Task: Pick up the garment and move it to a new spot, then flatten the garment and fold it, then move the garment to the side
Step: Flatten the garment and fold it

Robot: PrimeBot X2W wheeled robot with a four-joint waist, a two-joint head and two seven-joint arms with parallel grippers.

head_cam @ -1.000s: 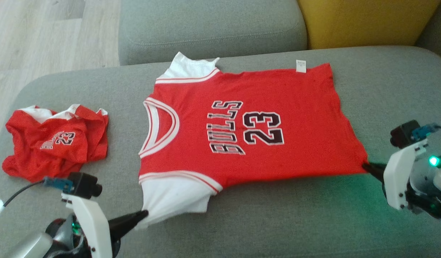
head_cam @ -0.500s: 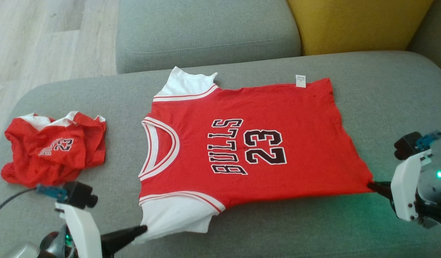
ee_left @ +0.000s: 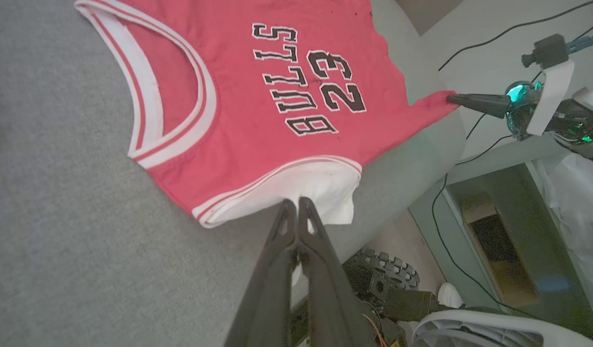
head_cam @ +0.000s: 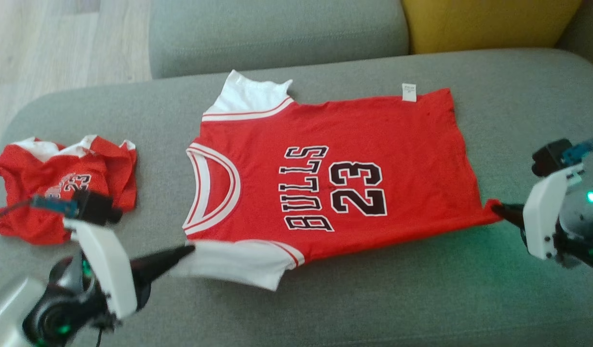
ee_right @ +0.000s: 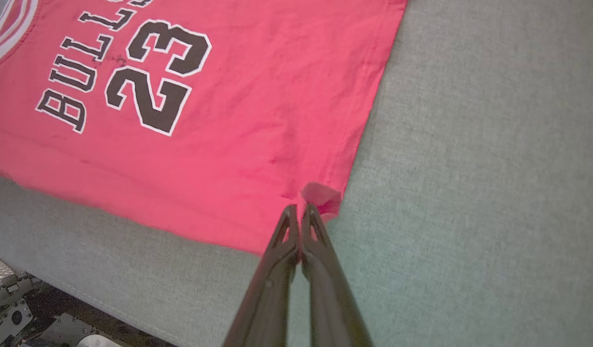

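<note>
The garment (head_cam: 335, 164) is a red jersey with white sleeves and "BULLS 23" in black, spread front-up on the grey sofa seat (head_cam: 373, 299), neck to the left. My left gripper (head_cam: 189, 249) is shut on the near white sleeve (ee_left: 320, 185), which is lifted a little off the seat. My right gripper (head_cam: 495, 208) is shut on the near hem corner (ee_right: 320, 197) at the right. In the left wrist view the left gripper (ee_left: 292, 205) pinches the sleeve edge, and the right gripper (ee_left: 451, 99) shows at the far corner. The right gripper (ee_right: 297, 209) holds a small folded tip of red cloth.
A second, crumpled red jersey (head_cam: 60, 183) lies at the seat's left end, behind my left wrist. A grey back cushion (head_cam: 277, 33) and a yellow cushion (head_cam: 489, 24) stand behind. Wooden floor (head_cam: 60, 43) lies at the far left. The seat's front edge (ee_right: 84, 289) runs some way below the garment.
Both grippers, still shut on sleeve and hem corner, have shifted the garment's near edge a little. The head camera also shifted.
</note>
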